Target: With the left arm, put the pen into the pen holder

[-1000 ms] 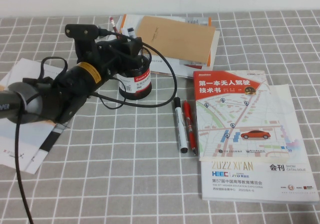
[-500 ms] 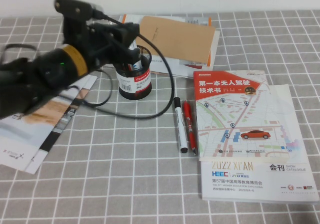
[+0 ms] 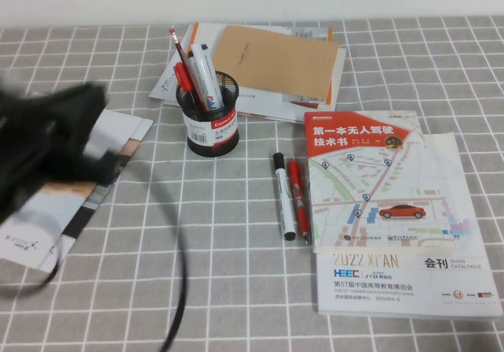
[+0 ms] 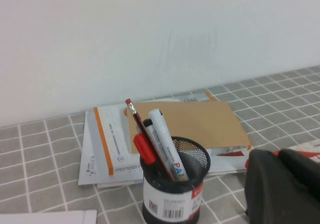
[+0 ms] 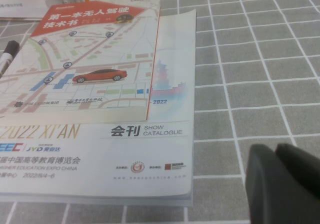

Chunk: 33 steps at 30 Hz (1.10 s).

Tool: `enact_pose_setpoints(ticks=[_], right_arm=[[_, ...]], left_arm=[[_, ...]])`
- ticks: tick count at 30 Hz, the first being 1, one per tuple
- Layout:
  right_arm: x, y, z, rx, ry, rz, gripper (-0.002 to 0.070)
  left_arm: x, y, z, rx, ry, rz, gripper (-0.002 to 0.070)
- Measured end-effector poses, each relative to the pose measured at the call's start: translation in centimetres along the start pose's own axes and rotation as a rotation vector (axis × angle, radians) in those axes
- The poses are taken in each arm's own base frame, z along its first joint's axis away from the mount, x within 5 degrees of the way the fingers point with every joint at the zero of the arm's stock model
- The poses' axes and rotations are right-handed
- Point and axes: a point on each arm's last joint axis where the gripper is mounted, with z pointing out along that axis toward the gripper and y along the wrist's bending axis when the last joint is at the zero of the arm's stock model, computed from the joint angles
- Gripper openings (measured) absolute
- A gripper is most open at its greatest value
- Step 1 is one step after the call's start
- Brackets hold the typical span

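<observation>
The pen, thick and white with coloured lettering, stands tilted inside the black mesh pen holder, beside a red pen and a pencil. The left wrist view shows the same pen in the holder. My left arm is a dark blur at the table's left, well clear of the holder. My left gripper is shut on nothing. My right gripper shows only in its wrist view, shut and empty, low over the cloth near the catalogue's corner.
A black-capped white marker and a slim red pen lie beside a big catalogue. A brown envelope on stacked booklets sits behind the holder. Loose papers lie under the left arm.
The left arm has drawn back from above the holder toward the near left. Its gripper went from open to shut. The pen stays in the holder.
</observation>
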Motion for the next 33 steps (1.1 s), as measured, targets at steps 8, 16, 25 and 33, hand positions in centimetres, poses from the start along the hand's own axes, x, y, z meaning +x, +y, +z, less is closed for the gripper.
enact_pose_setpoints(ticks=[8, 16, 25, 33], right_arm=[[0.0, 0.0, 0.0, 0.000, 0.000, 0.000, -0.0013], [0.0, 0.0, 0.0, 0.000, 0.000, 0.000, -0.0013], [0.0, 0.0, 0.0, 0.000, 0.000, 0.000, -0.0013], [0.0, 0.0, 0.0, -0.001, 0.000, 0.001, -0.0013]], left_arm=[[3.4, -1.0, -6.2, -0.017, -0.053, 0.008, 0.0000], [5.1, -1.2, -7.0, -0.025, -0.031, -0.046, 0.0000], [6.3, -1.2, -8.0, -0.041, -0.031, -0.086, 0.0000], [8.6, -0.9, -12.4, -0.160, -0.146, -0.128, 0.0000]])
